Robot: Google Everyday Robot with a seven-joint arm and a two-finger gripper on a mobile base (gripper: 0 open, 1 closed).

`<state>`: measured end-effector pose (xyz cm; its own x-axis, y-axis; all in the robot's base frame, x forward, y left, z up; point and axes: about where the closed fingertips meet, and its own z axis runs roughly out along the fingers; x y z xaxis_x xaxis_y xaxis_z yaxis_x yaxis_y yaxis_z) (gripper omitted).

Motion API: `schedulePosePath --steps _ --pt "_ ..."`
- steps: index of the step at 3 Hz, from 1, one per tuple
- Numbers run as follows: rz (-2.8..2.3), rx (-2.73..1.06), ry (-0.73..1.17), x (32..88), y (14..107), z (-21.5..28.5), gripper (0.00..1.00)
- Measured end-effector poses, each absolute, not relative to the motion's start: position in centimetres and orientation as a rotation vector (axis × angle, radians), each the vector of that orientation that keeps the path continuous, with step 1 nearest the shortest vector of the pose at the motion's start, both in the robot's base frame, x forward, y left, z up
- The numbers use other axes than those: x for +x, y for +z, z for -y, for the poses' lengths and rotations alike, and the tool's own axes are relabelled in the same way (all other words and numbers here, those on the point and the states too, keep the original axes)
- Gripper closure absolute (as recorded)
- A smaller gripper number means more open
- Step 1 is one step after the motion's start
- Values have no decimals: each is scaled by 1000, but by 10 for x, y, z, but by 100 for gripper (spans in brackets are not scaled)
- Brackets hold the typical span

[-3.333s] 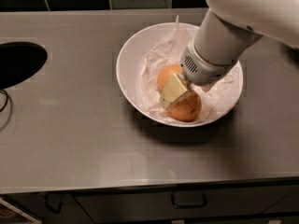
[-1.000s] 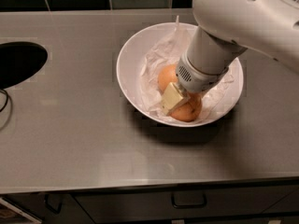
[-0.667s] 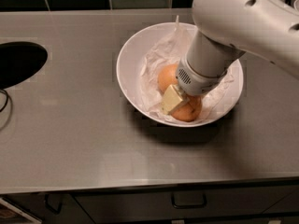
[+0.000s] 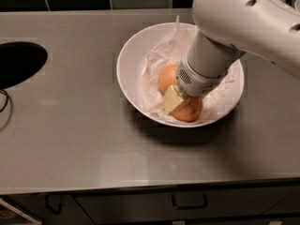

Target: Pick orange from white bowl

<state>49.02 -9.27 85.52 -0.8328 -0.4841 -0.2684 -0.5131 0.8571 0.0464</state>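
Gripper sits on the orange in the white bowl; its closure cannot be told. Step: grasping. Next: secure hold, lift vertically.

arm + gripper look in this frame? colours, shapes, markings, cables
The arm is glossy white, a bulky rounded shell with two dark oval holes, tapering to a cylindrical wrist with a grey collar and dark vent grille. The gripper, down in the white bowl, is blocky, pale cream-yellow. No cables or lettering visible.

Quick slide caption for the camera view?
Gripper down in the white bowl at the orange, a paler orange beside it.
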Motion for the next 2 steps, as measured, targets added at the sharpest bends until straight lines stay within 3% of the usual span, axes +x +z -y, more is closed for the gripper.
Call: schedulePosePath --steps 1,2 --pt "-2766 -753 206 488 864 94 99" --pt "-2731 -736 223 486 881 98 100"
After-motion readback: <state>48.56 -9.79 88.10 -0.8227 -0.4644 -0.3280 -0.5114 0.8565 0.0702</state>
